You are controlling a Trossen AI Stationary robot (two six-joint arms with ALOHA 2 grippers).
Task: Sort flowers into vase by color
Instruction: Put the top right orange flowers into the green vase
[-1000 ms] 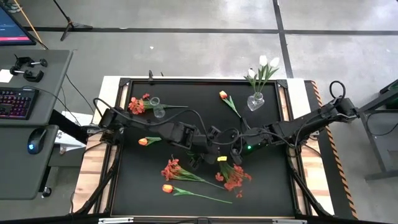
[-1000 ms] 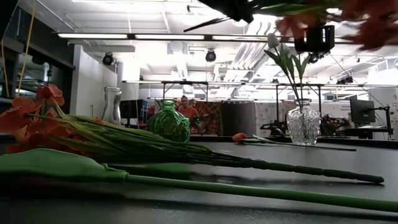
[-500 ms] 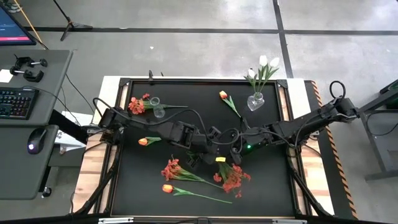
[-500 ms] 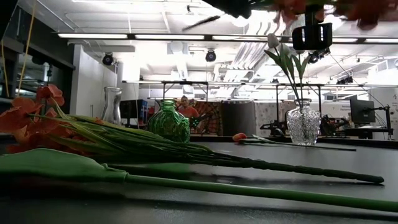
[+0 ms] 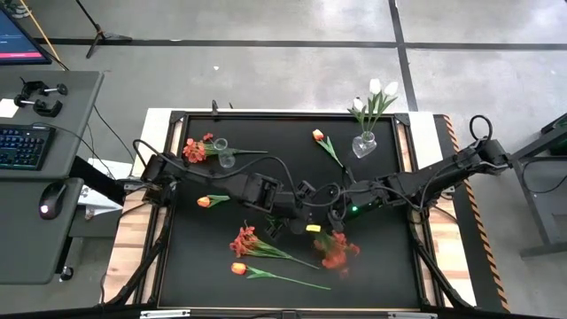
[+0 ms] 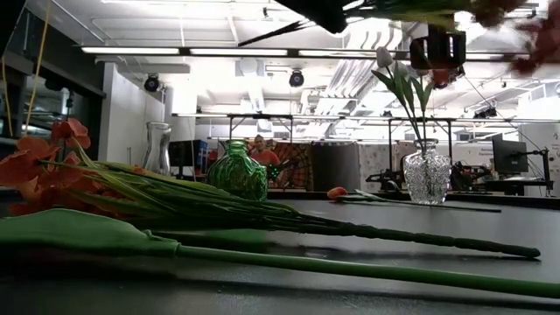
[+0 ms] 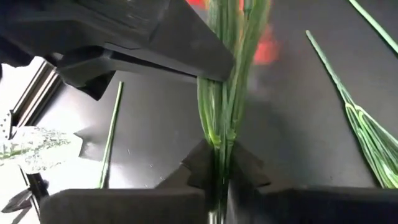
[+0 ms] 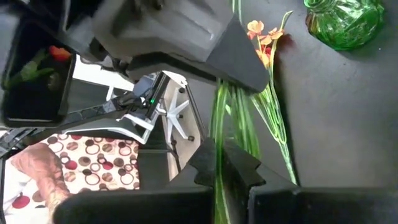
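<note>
The right claw [image 8: 225,163] is pinched on a bunch of green stems [image 8: 227,118] that runs straight ahead from its fingers to the other arm's dark claw [image 8: 180,43], which meets the same stems. Beside those stems, a loose orange-blossomed flower [image 8: 268,50] lies on the dark bench [image 8: 336,118], with a green glass vase [image 8: 343,20] farther off.

Side desk left of table — keyboard [image 5: 21,146], mouse [image 5: 49,209]. Tripod foot [image 5: 99,35] on floor. Person [image 6: 261,156] seated in background.
</note>
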